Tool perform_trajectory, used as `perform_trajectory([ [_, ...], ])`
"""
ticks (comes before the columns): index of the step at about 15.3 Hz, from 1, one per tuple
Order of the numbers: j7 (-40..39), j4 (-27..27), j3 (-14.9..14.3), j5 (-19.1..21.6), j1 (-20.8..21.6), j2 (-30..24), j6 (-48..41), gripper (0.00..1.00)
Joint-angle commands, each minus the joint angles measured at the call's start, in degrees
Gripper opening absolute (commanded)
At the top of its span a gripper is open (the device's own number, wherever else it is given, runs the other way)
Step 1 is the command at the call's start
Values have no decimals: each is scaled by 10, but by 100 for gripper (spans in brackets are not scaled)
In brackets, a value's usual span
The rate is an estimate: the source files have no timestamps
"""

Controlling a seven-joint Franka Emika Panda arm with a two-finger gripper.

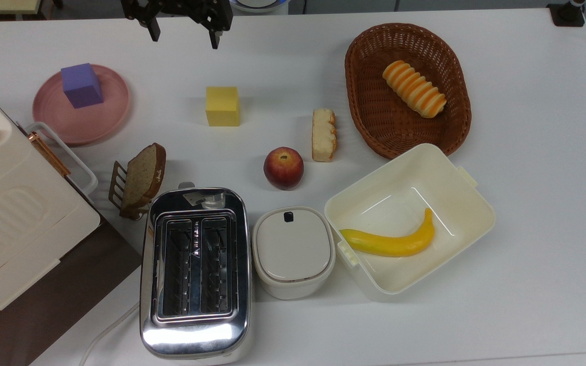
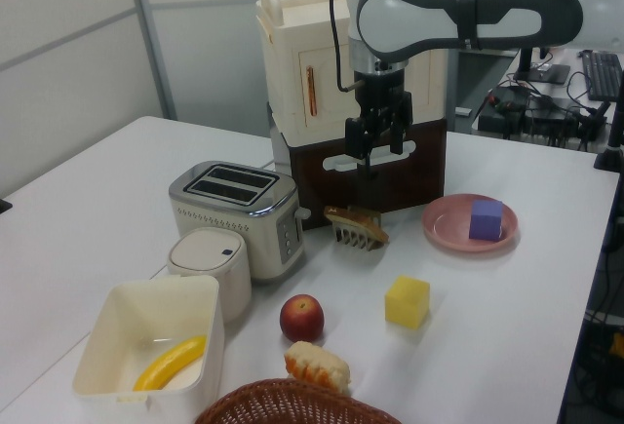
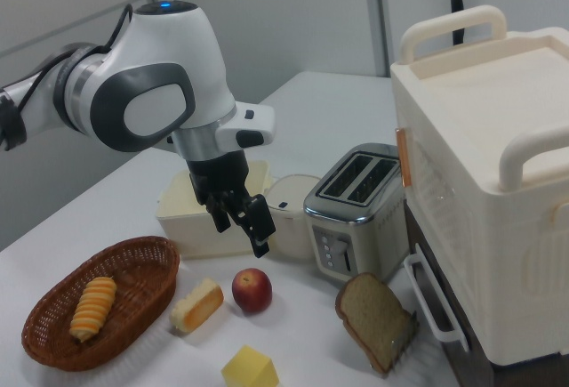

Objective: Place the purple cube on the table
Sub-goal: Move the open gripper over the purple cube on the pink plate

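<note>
The purple cube point(image 1: 82, 85) point(image 2: 486, 219) sits upright on a round pink plate point(image 1: 94, 124) point(image 2: 444, 227) at the top view's left. The plate lies on the white table point(image 1: 283, 71) point(image 2: 526, 317). My gripper point(image 1: 184, 36) point(image 2: 375, 139) point(image 3: 240, 234) hangs open in the air with nothing between its fingers. In the top view it is at the upper edge, to the right of the plate and apart from the cube. In the left view it hovers to the left of the plate, above the toast rack.
A yellow cube point(image 1: 223, 105), an apple point(image 1: 283, 168) and a bread piece point(image 1: 323, 134) lie mid-table. A toast rack with a slice point(image 1: 140, 178), a toaster point(image 1: 195, 269), a lidded pot point(image 1: 293, 249), a banana box point(image 1: 409, 218) and a wicker basket point(image 1: 407, 89) stand around. A cream cabinet point(image 1: 13, 213) fills the top view's left.
</note>
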Motion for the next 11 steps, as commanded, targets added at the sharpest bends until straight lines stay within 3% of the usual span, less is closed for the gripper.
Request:
perform_trajectory([
  [1, -25, -3, -8, 18, 8, -8, 3, 100],
  [8, -57, -7, 0, 3, 7, -4, 3, 100],
  [11, -17, -8, 0, 6, 8, -7, 0, 100],
])
